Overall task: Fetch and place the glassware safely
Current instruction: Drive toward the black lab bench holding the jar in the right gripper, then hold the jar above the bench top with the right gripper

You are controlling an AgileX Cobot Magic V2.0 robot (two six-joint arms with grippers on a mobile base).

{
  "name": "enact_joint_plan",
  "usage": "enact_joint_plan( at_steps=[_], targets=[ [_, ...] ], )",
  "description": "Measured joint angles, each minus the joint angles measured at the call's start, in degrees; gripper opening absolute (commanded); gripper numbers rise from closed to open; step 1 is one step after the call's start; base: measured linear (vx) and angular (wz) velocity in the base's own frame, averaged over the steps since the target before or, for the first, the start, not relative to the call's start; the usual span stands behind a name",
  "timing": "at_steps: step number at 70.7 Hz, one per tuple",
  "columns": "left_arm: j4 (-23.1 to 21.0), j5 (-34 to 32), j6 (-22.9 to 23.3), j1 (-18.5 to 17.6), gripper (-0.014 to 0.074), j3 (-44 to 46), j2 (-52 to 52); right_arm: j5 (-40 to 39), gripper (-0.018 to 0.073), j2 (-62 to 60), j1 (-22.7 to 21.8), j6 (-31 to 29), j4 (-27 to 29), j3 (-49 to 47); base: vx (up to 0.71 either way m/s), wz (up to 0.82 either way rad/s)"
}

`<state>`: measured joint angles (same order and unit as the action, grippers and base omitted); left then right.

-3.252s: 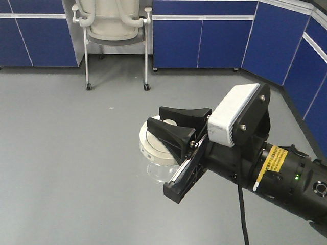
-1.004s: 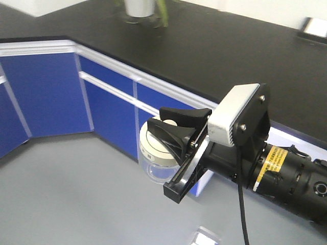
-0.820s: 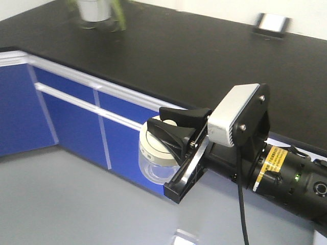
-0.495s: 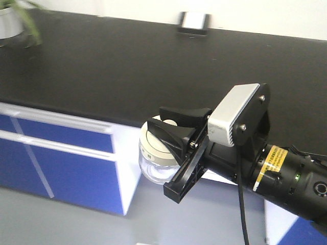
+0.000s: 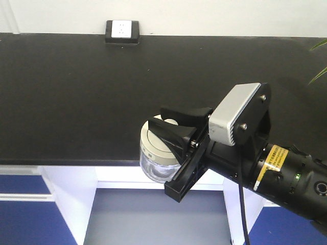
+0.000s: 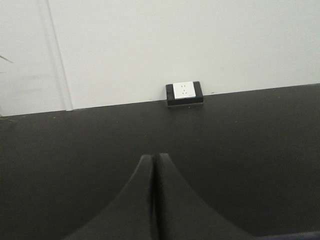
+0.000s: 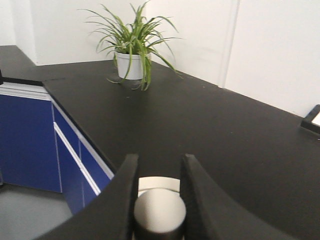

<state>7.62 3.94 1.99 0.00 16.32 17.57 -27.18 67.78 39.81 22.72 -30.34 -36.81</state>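
The glassware (image 5: 155, 159), a squat clear jar with a cream-white lid, hangs in the air over the front edge of the black counter (image 5: 76, 92). My right gripper (image 5: 156, 116) is shut on the knob of its lid. In the right wrist view the round knob (image 7: 159, 214) sits pinched between the two black fingers (image 7: 129, 172), with a strip of the lid (image 7: 159, 183) beyond it; the glass body is hidden there. My left gripper (image 6: 153, 156) is shut with nothing in it, pointing over the counter (image 6: 250, 140).
A white wall socket on a black base (image 5: 122, 30) (image 6: 184, 93) stands at the counter's back against the white wall. A potted plant (image 7: 131, 47) stands on the counter's corner; its leaves (image 5: 319, 48) show at right. Blue cabinets (image 5: 28, 224) lie under the counter.
The view swung from the grey floor and chair, past the blue corner cabinets, to face the black counter head-on. The jar stayed held in the right gripper the same way.
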Motion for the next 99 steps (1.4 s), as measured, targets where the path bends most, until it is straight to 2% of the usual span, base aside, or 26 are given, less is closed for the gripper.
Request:
enact_joint_plan(
  at_steps=[99],
  targets=[
    [0.0, 0.0, 0.0, 0.0, -0.0007, 0.0, 0.0, 0.0, -0.0003, 0.0, 0.0, 0.0, 0.0, 0.0, 0.13, -0.01]
  ],
)
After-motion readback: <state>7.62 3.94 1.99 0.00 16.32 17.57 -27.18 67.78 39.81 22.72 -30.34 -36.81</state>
